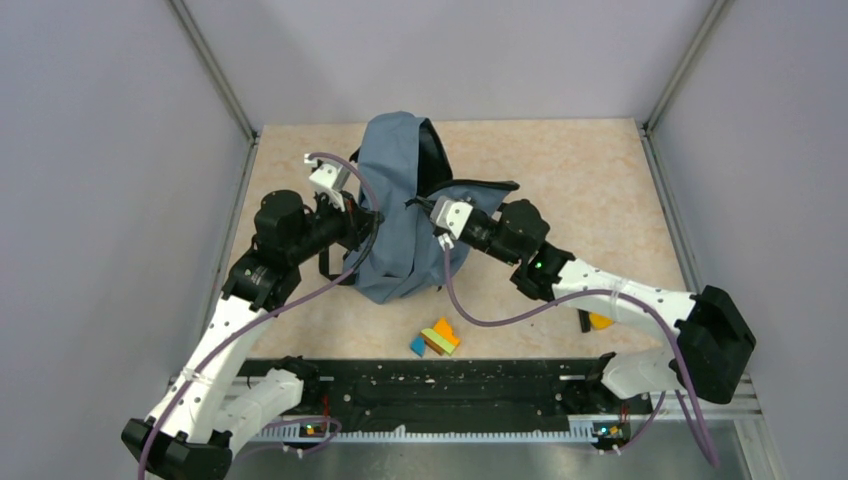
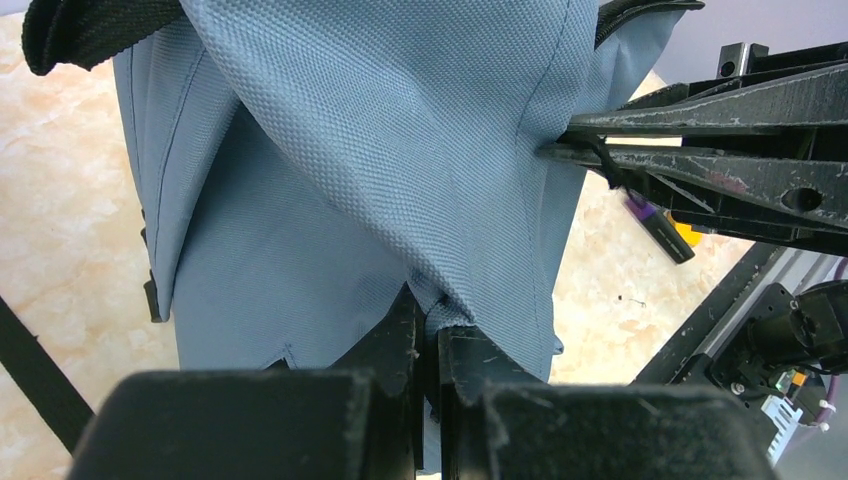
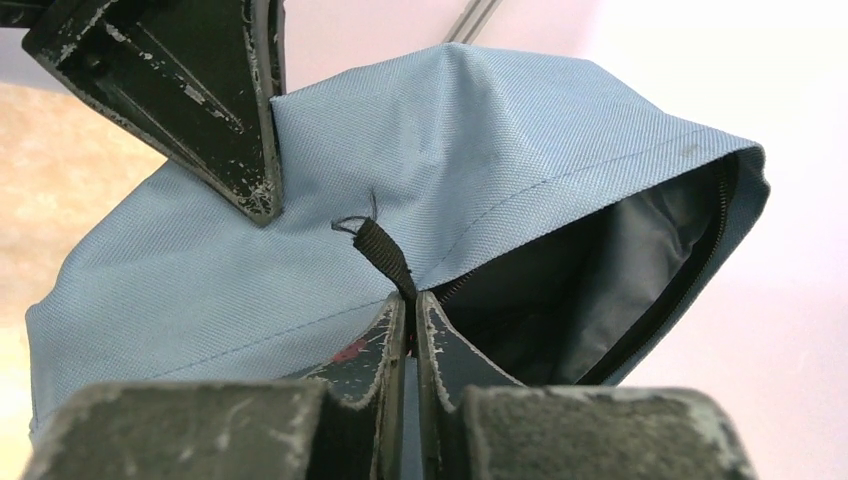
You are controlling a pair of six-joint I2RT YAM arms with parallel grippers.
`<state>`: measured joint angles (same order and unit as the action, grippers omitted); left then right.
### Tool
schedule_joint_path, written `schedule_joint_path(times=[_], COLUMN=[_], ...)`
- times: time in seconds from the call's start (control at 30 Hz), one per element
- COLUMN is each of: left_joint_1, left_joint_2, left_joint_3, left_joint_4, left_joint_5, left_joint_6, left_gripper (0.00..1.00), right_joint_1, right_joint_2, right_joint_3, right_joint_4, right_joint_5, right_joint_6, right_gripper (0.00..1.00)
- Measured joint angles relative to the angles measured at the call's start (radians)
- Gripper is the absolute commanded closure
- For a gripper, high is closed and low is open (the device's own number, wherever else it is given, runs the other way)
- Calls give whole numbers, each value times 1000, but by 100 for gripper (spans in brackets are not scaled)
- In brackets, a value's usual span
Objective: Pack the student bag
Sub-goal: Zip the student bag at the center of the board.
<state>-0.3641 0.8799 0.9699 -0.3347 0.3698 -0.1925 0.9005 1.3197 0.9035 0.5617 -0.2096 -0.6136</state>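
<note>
L claw, R claw: 2 pinching 1 student bag.

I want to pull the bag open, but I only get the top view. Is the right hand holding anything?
Observer: Yes. The right hand is shut on a short black tab beside the zipper.
Operator: And the left hand?
Observer: The left hand is shut on a fold of the bag's blue cloth.
Operator: Is the mouth open at all?
Observer: Partly. The right wrist view shows dark lining inside an unzipped gap.
</note>
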Motion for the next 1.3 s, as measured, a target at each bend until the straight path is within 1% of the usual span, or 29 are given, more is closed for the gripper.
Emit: schedule_joint_path(times=[0.37, 0.6, 0.63, 0.67, 0.73, 0.77, 0.83, 0.93, 0.97, 1.03, 1.07, 1.3], left_joint_1=[1, 1, 1, 2, 2, 2, 3, 7, 7, 6, 4, -11], left_joint_2=[0, -3, -5, -8, -8, -8, -8, -14, -21, -40, -49, -75], left_joint_3=[0, 0, 0, 0, 9, 19, 48, 111, 132, 178, 198, 308], left_joint_4=[5, 13, 13, 13, 8, -2, -27, -51, -53, -54, -52, -15], left_joint_5=[-11, -42, -45, -46, -54, -65, -103, -168, -185, -214, -226, -232], left_joint_6=[0, 12, 17, 26, 53, 69, 104, 138, 145, 158, 163, 192], left_gripper=[100, 100, 96, 89, 72, 66, 59, 41, 38, 33, 32, 31], right_joint_1=[7, 11, 13, 14, 14, 14, 14, 14, 14, 14, 14, 13], right_joint_2=[0, 0, 0, 0, 6, 15, 44, 117, 148, 201, 230, 356], right_joint_3=[4, 69, 81, 95, 124, 146, 194, 321, 379, 473, 526, 735], right_joint_4=[21, -11, -21, -35, -60, -72, -95, -171, -204, -256, -288, -410], right_joint_5=[75, 91, 89, 86, 80, 79, 82, 91, 93, 97, 102, 112], right_joint_6=[77, 86, 87, 89, 95, 98, 104, 125, 134, 151, 163, 246], right_gripper=[100, 100, 100, 100, 100, 100, 100, 100, 100, 100, 100, 100])
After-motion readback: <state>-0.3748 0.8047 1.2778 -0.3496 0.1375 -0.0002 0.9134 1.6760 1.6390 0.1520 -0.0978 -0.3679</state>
